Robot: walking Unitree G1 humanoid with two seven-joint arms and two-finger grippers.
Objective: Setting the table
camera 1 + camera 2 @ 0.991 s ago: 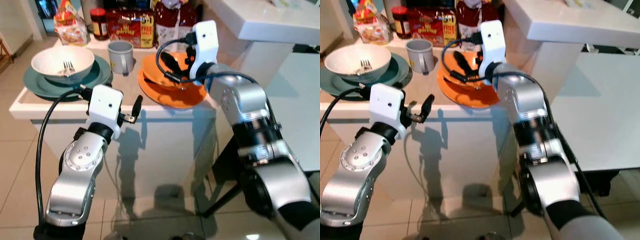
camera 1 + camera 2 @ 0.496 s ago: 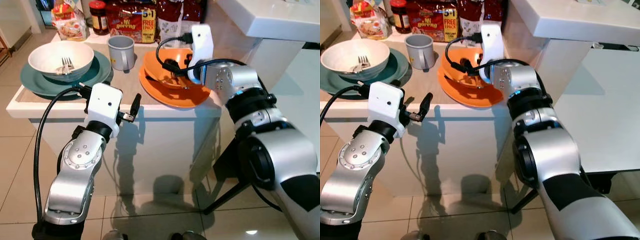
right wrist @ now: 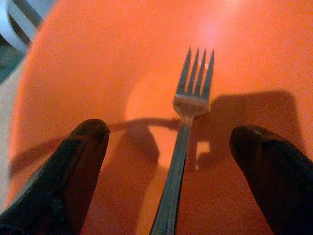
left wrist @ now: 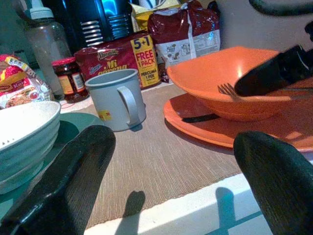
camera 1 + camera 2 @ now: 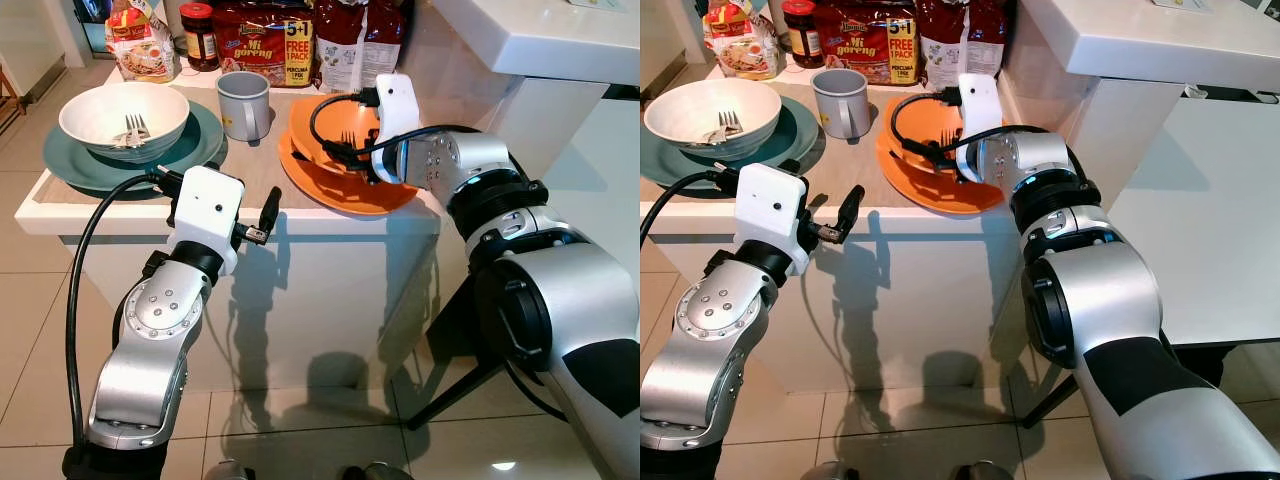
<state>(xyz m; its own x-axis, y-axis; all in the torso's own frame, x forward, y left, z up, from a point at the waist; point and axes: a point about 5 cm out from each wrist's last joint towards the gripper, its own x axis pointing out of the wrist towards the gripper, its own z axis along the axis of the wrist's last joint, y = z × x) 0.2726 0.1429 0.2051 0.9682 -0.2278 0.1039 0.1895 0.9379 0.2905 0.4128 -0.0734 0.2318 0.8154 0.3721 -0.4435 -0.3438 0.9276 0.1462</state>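
Fork (image 3: 183, 132) lies inside the orange bowl (image 5: 325, 125), tines pointing up the far slope and handle running back between the right gripper (image 3: 168, 152) jaws, which stand apart on either side without touching it. That bowl sits on an orange plate (image 5: 345, 190) at about 1 o'clock on the table (image 5: 150, 215), the plate's near rim close to the table's front edge. The right arm reaches in from 3 o'clock, its wrist over the bowl's right rim. At 12 o'clock a grey mug (image 5: 243, 104) stands on the woven mat, just beside the orange plate and near the teal plate (image 5: 90, 170) at 10 o'clock; a white bowl (image 5: 115, 110) with a second fork (image 5: 135, 130) rests on the teal plate. Between mug and front edge the mat is bare, a strip of open room. Along the far edge stand a jar (image 5: 199, 38) and food packets (image 5: 265, 45), closing off that side. The left gripper (image 5: 268, 212) hangs in front of the table's front edge at about 6 o'clock, a little above the tabletop, jaws apart and holding nothing. A white counter (image 5: 540, 40) overhangs at 2 o'clock, just beside the right arm. Tiled floor (image 5: 30, 330) lies open below and to the left.
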